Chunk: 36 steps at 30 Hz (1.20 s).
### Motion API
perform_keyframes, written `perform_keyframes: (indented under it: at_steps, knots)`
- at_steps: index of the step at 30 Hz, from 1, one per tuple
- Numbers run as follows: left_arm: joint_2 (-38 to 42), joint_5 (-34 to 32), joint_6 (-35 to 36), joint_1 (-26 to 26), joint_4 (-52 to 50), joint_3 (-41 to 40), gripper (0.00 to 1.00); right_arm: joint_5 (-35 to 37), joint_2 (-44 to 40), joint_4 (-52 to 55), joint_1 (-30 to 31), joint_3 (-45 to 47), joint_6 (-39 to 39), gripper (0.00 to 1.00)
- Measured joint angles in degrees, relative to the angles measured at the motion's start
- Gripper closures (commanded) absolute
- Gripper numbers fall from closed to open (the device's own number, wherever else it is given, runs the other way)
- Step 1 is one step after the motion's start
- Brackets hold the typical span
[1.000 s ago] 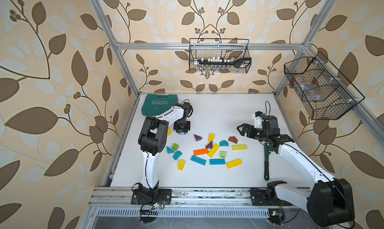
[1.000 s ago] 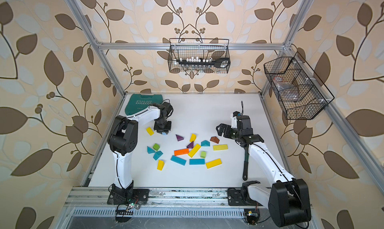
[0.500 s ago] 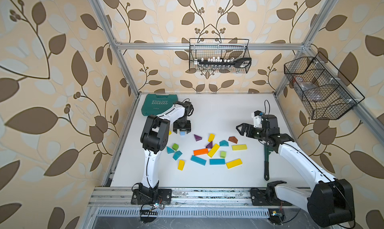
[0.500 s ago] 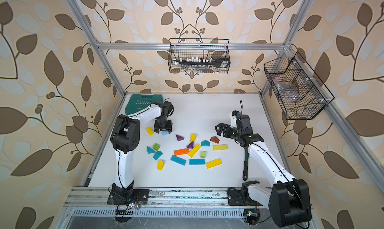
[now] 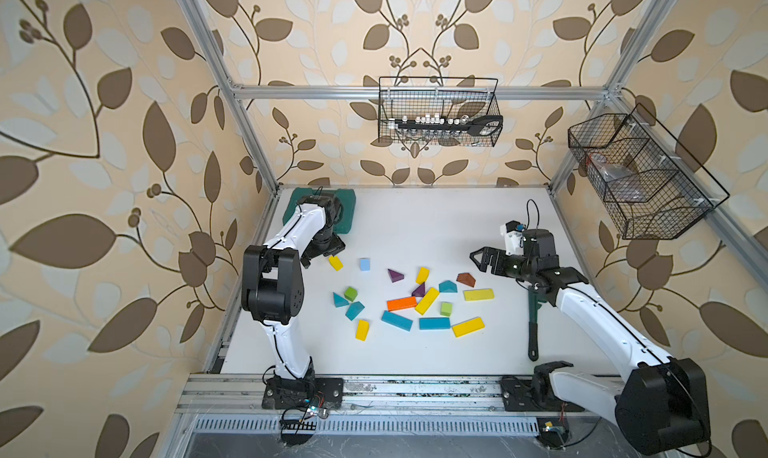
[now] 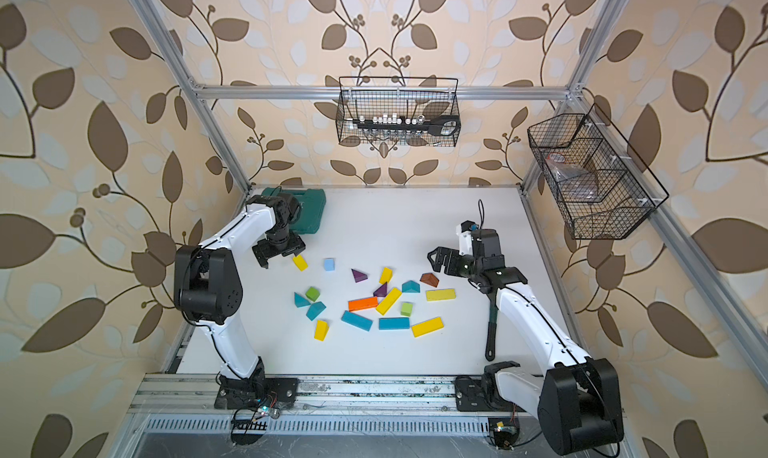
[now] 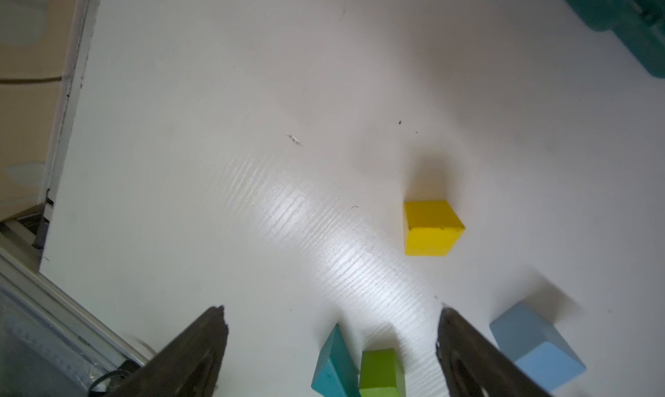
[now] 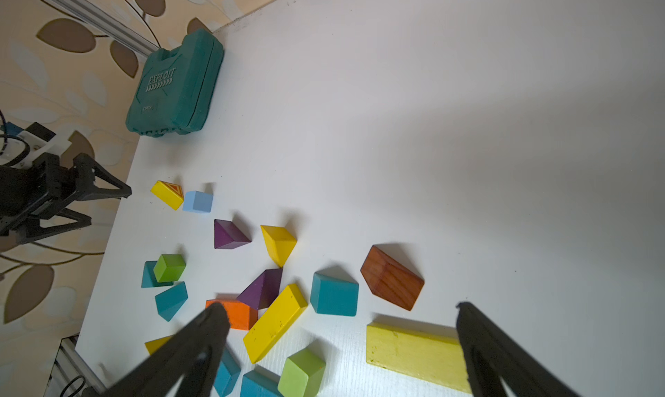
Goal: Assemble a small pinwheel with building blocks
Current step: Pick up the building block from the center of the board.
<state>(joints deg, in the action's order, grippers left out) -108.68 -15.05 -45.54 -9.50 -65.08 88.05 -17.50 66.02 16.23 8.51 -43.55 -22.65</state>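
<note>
Your left gripper (image 5: 323,255) hangs above the white table (image 5: 415,219), jaws spread wide and holding nothing. A short yellow block (image 5: 336,263) lies just beside one fingertip, on the side toward the table's middle. A blue cube (image 5: 364,264) sits next along, not touching it. In both top views the yellow block's long axis runs diagonally, slanting from the far wall toward the front rail. The other blocks (image 5: 427,301) lie loose and scattered mid-table, and no pinwheel shape is formed yet. Your right gripper (image 5: 478,263), also spread and empty, hovers near a brown wedge (image 5: 466,279) on the opposite side. For the yellow block or the blue cube, your left arm is clearly the nearer one.
</note>
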Motion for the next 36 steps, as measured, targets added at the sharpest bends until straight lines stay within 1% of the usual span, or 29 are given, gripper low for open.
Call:
perform_keyframes:
  at_steps: [5,8,10,16,21,24,28,30,34,36]
  knots:
    - [-4.39,0.24,-1.25,-1.07,0.68,1.75,0.13,-0.17,-0.76,-0.09,0.00,0.00,0.46,0.00]
    - [-6.40,0.96,-1.49,-1.22,1.27,3.02,0.14,-0.50,-1.40,-0.42,0.00,0.00,0.66,0.00]
    - [-7.48,1.70,-1.62,-1.22,1.90,3.65,0.19,-0.79,-1.46,-0.63,0.00,0.00,0.70,0.00]
    - [-10.25,3.13,-2.62,-1.22,3.32,4.31,0.37,-1.20,-1.46,-0.83,0.00,0.02,0.87,0.00]
    - [-11.28,4.68,-2.64,-1.22,5.25,4.28,0.41,-2.47,-2.12,-1.07,0.17,0.04,0.85,0.00]
    - [-11.32,5.33,-2.12,-1.22,6.78,4.28,0.51,-3.76,-2.99,-1.79,1.03,0.24,0.81,0.00]
    - [-11.32,7.15,-0.46,-1.22,10.75,3.15,0.62,-5.07,-3.65,-2.84,4.57,0.42,0.83,0.02]
    - [-11.32,8.09,0.46,-1.22,12.57,2.21,0.70,-5.44,-3.69,-3.28,7.78,0.42,0.92,0.02]
    - [-10.75,9.44,2.80,-0.94,14.95,1.09,0.78,-5.62,-3.58,-3.69,15.21,0.39,1.77,0.03]
    - [-9.53,10.34,3.82,-0.50,16.65,-0.63,0.85,-5.73,-3.13,-4.04,18.03,0.33,2.27,0.05]
